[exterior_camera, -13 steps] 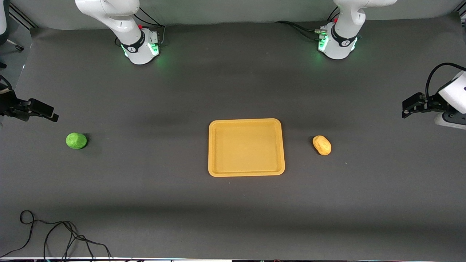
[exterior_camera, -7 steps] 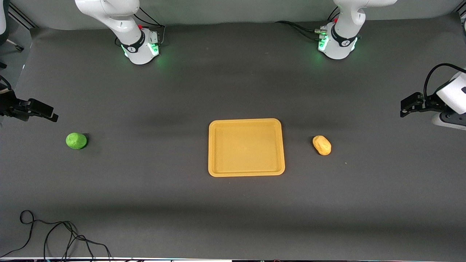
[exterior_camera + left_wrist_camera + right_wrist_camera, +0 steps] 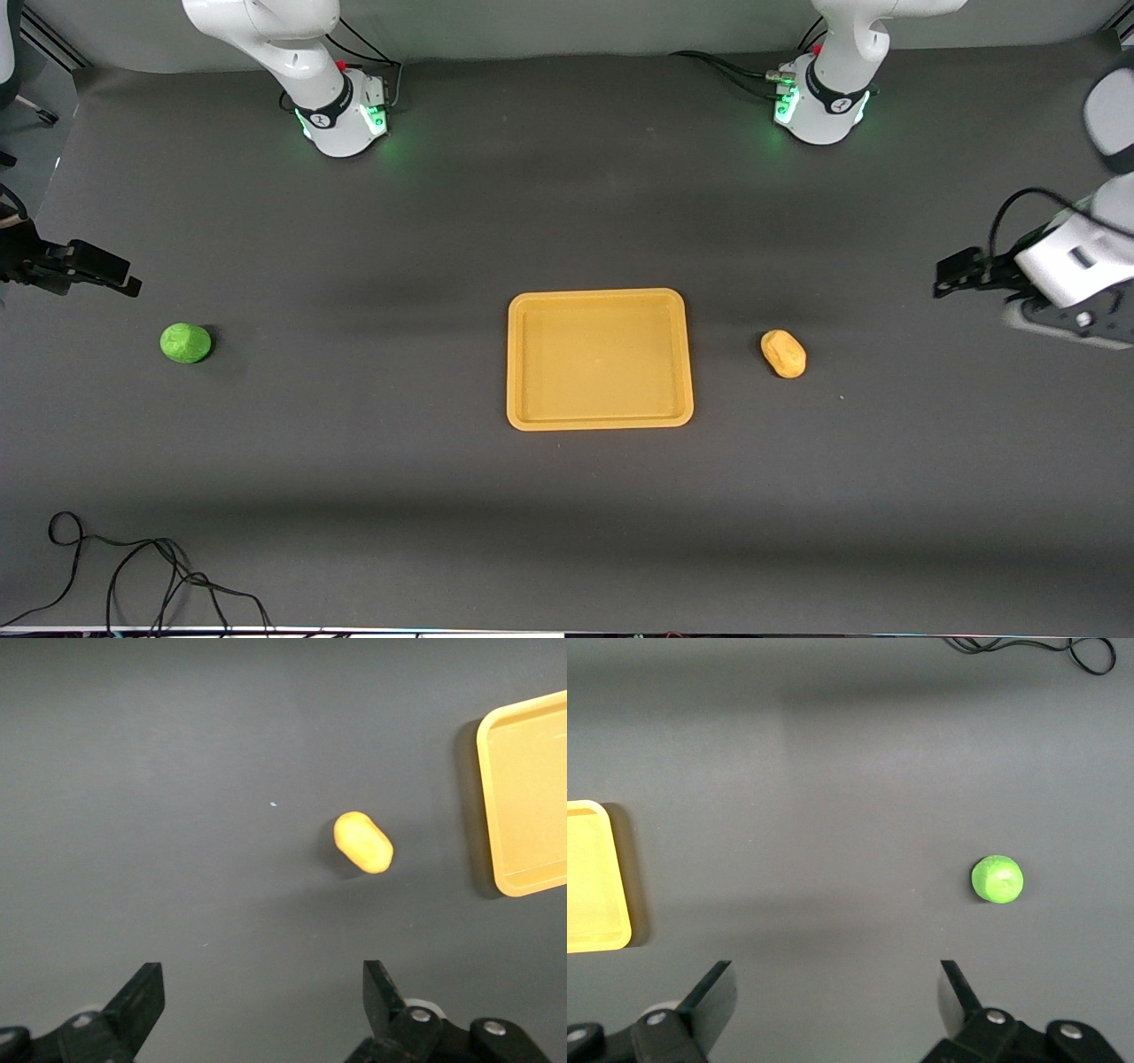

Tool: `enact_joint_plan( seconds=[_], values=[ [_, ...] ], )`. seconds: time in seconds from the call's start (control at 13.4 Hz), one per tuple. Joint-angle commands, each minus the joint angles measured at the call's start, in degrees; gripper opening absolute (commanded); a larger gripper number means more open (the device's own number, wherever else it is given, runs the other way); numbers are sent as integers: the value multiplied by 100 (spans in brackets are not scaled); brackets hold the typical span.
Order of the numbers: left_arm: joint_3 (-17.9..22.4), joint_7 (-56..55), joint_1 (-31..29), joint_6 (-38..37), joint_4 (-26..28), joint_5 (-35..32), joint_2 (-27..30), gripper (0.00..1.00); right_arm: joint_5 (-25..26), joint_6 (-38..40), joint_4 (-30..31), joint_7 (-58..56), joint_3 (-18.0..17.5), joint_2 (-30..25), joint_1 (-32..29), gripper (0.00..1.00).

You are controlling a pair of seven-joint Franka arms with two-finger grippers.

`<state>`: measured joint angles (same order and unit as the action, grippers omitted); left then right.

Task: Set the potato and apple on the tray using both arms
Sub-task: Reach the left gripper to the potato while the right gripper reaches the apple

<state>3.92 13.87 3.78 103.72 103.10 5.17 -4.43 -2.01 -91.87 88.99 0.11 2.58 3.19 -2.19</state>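
The yellow-orange tray (image 3: 599, 295) lies flat and holds nothing, at the table's middle. The potato (image 3: 783, 354) lies on the table beside it, toward the left arm's end. The green apple (image 3: 186, 343) lies well off toward the right arm's end. My left gripper (image 3: 946, 277) is open, in the air short of the potato, which shows in the left wrist view (image 3: 363, 842) with the tray's edge (image 3: 524, 815). My right gripper (image 3: 124, 279) is open, high in the air, well short of the apple, which shows in the right wrist view (image 3: 998, 879) with the tray (image 3: 594, 877).
A black cable (image 3: 133, 567) lies coiled at the table's near edge toward the right arm's end; it also shows in the right wrist view (image 3: 1028, 647). The two arm bases (image 3: 341, 120) (image 3: 822, 111) stand along the table's edge farthest from the front camera.
My left gripper has moved in from the table's end toward the potato and tray. My right gripper has hardly moved. The potato, apple and tray lie as before.
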Motion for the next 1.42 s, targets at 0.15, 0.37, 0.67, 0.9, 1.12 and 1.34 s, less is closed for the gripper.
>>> enact_joint_plan(
  seconds=[0.15,0.37,0.67,0.9,1.12,1.34],
  values=[
    [-40,-410,473,394,560,283,-427,100,278,-225,13,-71,23,59,-70,100],
    [-49,-604,684,1392,1499,318,-436,100,350,-603,232,-1053,592,147,-264,100],
    [-40,-2041,1386,2205,2003,327,-971,100,184,-763,338,-2320,1700,191,-255,100],
    [-49,-2547,1660,2529,2030,318,-1200,99,-9,-815,715,-2507,2001,86,-247,100],
    [-23,-2635,1617,2926,1803,345,-1534,100,-54,-1130,1171,-2507,2001,33,-229,100],
    [-5,-3003,1599,2935,1442,336,-2034,100,-212,-1919,1927,-2507,2001,-20,-203,100]
  ],
)
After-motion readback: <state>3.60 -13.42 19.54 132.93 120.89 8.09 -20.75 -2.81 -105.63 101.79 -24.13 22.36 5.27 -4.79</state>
